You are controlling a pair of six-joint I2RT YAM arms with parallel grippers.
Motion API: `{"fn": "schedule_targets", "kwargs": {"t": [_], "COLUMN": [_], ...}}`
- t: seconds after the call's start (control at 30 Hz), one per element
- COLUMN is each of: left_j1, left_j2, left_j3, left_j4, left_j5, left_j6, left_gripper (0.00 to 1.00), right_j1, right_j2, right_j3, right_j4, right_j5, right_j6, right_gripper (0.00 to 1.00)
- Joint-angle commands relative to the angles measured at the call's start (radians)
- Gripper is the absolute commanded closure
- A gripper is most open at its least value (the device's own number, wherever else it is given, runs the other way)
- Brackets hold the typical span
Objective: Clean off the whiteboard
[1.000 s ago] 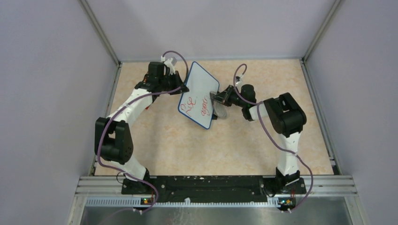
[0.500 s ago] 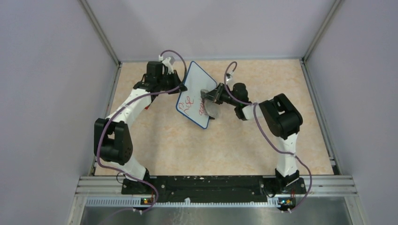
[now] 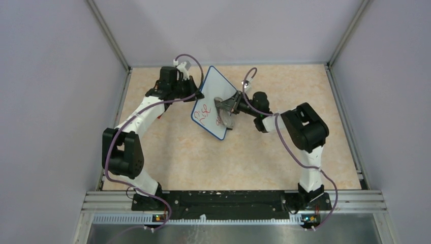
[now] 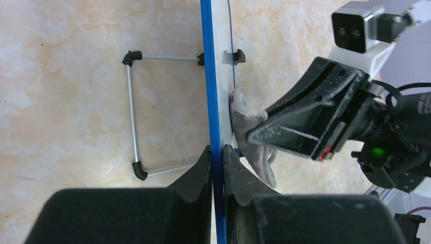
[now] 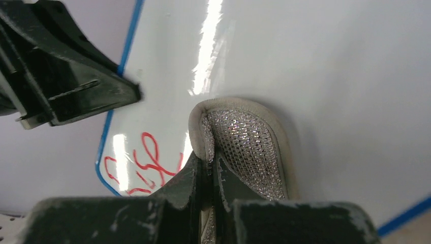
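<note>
The whiteboard (image 3: 216,89), white with a thin blue frame, stands tilted on edge at the table's middle back. Red handwriting (image 3: 204,112) remains on its lower left part, and shows in the right wrist view (image 5: 145,162). My left gripper (image 4: 217,152) is shut on the board's blue edge (image 4: 208,76) and holds it upright. My right gripper (image 5: 206,165) is shut on a grey glittery cloth (image 5: 244,142) and presses it against the board's white face (image 5: 330,66). The cloth also shows in the left wrist view (image 4: 244,119) and the top view (image 3: 227,114).
The board's wire stand (image 4: 133,114) with black feet rests on the beige table (image 3: 203,157). Metal corner posts and grey walls (image 3: 51,101) enclose the table. The right arm's camera (image 4: 356,30) hangs close to the board.
My right gripper has moved left with the cloth, from the board's right edge onto its face. The right-hand red word is now mostly covered or gone. The left gripper has held still.
</note>
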Motion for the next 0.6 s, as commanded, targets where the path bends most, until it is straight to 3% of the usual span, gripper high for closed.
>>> {"fn": "schedule_targets", "kwargs": {"t": [0.0, 0.27, 0.57], "left_j1": [-0.023, -0.023, -0.023], "left_j2": [-0.018, -0.021, -0.020], "left_j3": [0.000, -0.002, -0.005], "left_j4": [0.020, 0.020, 0.021], "left_j5": [0.048, 0.046, 0.043], "left_j6": [0.033, 0.033, 0.032], "left_gripper": [1.00, 1.00, 1.00], "right_j1": [-0.069, -0.072, 0.062], "right_j2": [0.040, 0.036, -0.051], "right_j3": [-0.056, -0.046, 0.021], "right_j4": [-0.019, -0.081, -0.030], "right_j5": [0.029, 0.046, -0.024], "right_j6": [0.039, 0.019, -0.039], "right_gripper": [1.00, 1.00, 1.00]}}
